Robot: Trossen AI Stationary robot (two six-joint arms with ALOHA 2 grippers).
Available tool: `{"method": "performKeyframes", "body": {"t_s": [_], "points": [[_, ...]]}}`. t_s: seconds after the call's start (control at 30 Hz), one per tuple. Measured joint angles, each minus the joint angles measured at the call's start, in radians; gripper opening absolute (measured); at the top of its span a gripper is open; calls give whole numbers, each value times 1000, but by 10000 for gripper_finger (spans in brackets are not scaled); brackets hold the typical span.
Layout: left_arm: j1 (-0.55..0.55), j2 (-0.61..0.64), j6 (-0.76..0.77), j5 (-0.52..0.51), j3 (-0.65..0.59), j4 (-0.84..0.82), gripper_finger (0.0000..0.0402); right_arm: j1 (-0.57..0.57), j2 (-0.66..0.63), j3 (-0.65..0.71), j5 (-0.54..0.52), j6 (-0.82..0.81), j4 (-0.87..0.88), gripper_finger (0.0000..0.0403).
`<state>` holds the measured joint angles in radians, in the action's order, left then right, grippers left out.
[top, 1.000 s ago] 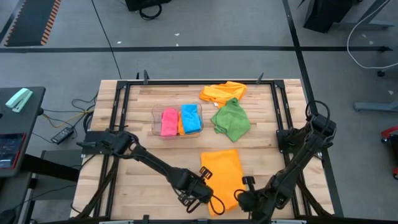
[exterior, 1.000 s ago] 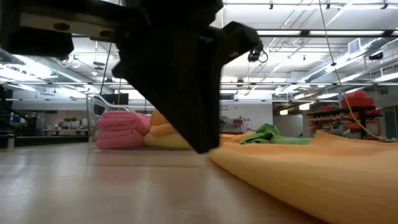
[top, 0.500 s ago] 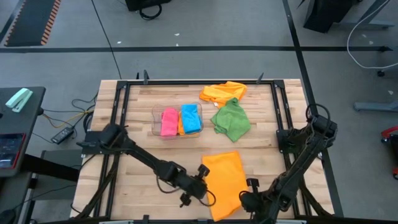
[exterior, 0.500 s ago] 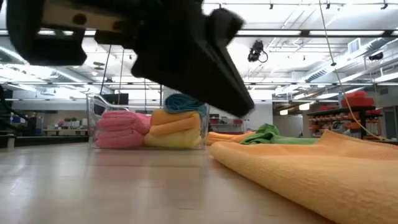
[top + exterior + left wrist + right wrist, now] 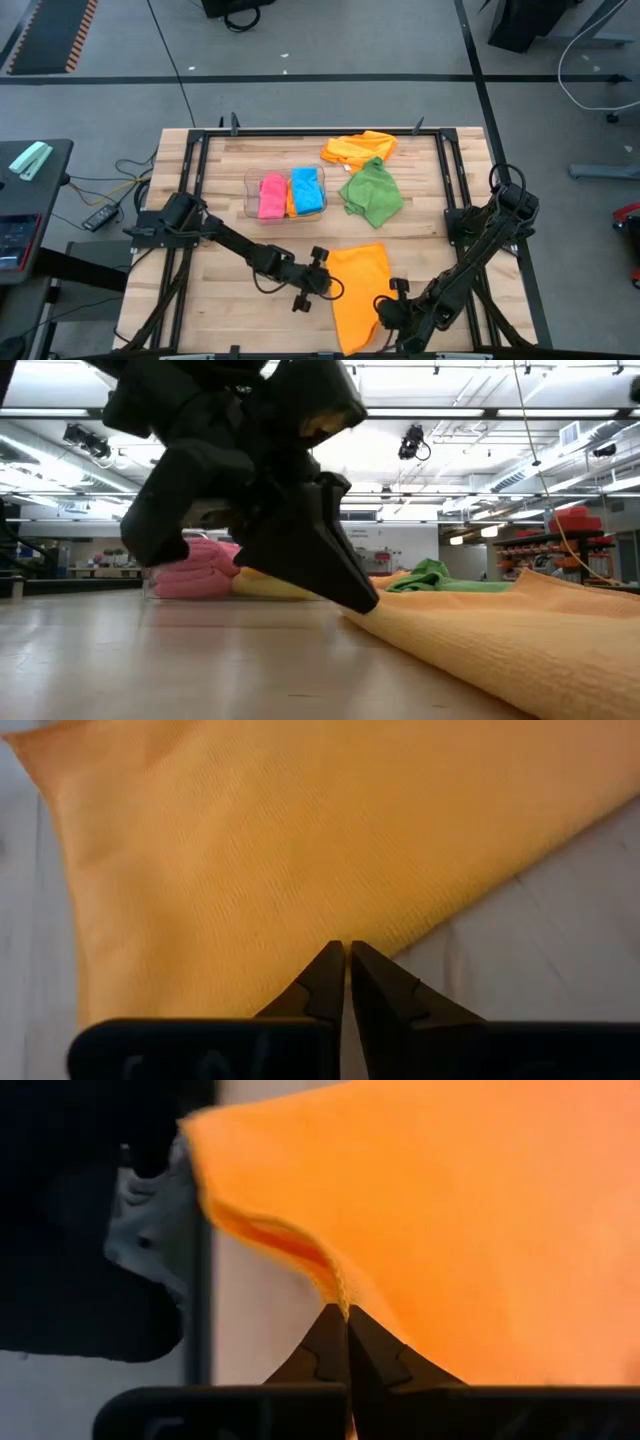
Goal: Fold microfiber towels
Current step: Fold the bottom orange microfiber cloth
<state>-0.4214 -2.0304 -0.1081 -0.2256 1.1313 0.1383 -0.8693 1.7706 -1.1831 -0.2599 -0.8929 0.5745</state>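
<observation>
Nearest our front edge, the right tool (image 5: 383,312) is clenched on the near edge of the orange towel (image 5: 355,292); its wrist view shows the fingers (image 5: 330,1342) pinched on a puckered fold of cloth (image 5: 480,1230), lifted off the tabletop (image 5: 230,285). The left tool (image 5: 322,270) sits at the towel's left edge, a little farther in, its tips pressed together. In its own view the cloth (image 5: 260,850) spreads ahead of the fingers (image 5: 325,985), which meet at its border, but we cannot tell whether they pinch any fabric.

The relation that matters, we judge: the towel's long axis runs from the front edge away toward the far side, the right tool at its near end and the left tool on its flank. A fold along that axis would carry the near end away from us, and the right arm is nearer for it.

The low view shows what the overhead cannot: the left tool (image 5: 330,575) touches down right where the cloth (image 5: 480,635) begins. The overhead also shows the rest farther off: a green towel (image 5: 372,194), a crumpled orange one (image 5: 358,148), and pink (image 5: 271,195) and blue (image 5: 307,189) towels folded in the clear bin (image 5: 250,180).
</observation>
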Motion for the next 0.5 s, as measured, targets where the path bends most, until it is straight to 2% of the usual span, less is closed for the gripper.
{"method": "performKeyframes", "body": {"t_s": [0.27, 0.5], "points": [[-1, 0, -7, -3, -11, -9, 30, 33, 0, 43, 55, -95, 5, 0], [-1, 0, -8, -3, -11, -11, 35, 45, 0, 43, 39, -151, 46, 0]]}}
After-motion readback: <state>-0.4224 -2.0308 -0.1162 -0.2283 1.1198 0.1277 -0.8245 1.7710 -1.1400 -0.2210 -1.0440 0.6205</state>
